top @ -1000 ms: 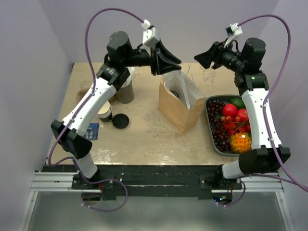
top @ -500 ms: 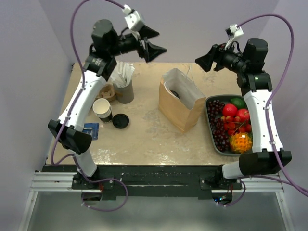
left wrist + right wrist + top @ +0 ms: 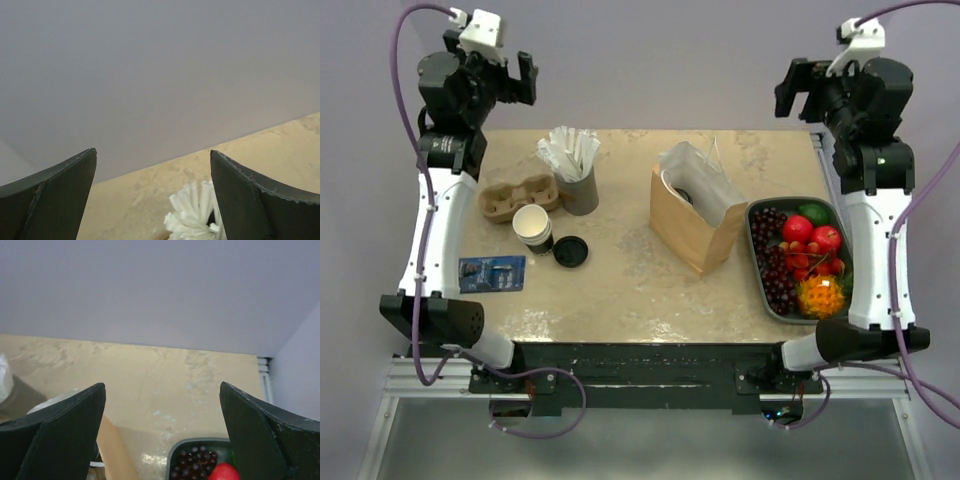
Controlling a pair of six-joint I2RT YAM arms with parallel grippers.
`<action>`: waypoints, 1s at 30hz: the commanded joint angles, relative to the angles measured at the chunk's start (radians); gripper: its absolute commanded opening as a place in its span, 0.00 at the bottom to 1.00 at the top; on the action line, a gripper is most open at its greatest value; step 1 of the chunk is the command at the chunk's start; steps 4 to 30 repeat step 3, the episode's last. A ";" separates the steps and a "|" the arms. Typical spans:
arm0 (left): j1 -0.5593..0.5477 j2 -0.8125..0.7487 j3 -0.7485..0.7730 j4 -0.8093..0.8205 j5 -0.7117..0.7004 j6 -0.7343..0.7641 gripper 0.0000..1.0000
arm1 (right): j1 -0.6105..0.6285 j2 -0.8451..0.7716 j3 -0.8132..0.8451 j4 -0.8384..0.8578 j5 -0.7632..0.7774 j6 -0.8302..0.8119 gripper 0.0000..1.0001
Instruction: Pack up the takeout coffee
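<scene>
Left pincer [image 3: 523,78], upper left, and right pincer [image 3: 792,90], upper right, both gape wide, empty. Coffee [image 3: 682,193] sits inside the bag [image 3: 692,238], centre of the desk [image 3: 620,290].

The takeout coffee [image 3: 684,195] sits inside the open brown paper bag [image 3: 692,238], just right of centre in the top view. Only its round black lid shows, dark in the bag's mouth and facing up. The bag's walls hide the cup's body.

Lab cell: plain-walled robot table [image 3: 620,290]
</scene>
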 commanded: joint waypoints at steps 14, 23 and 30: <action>0.065 -0.020 0.062 0.059 -0.265 -0.045 0.99 | -0.001 0.138 0.367 -0.014 0.211 -0.003 0.99; 0.065 -0.020 0.062 0.059 -0.265 -0.045 0.99 | -0.001 0.138 0.367 -0.014 0.211 -0.003 0.99; 0.065 -0.020 0.062 0.059 -0.265 -0.045 0.99 | -0.001 0.138 0.367 -0.014 0.211 -0.003 0.99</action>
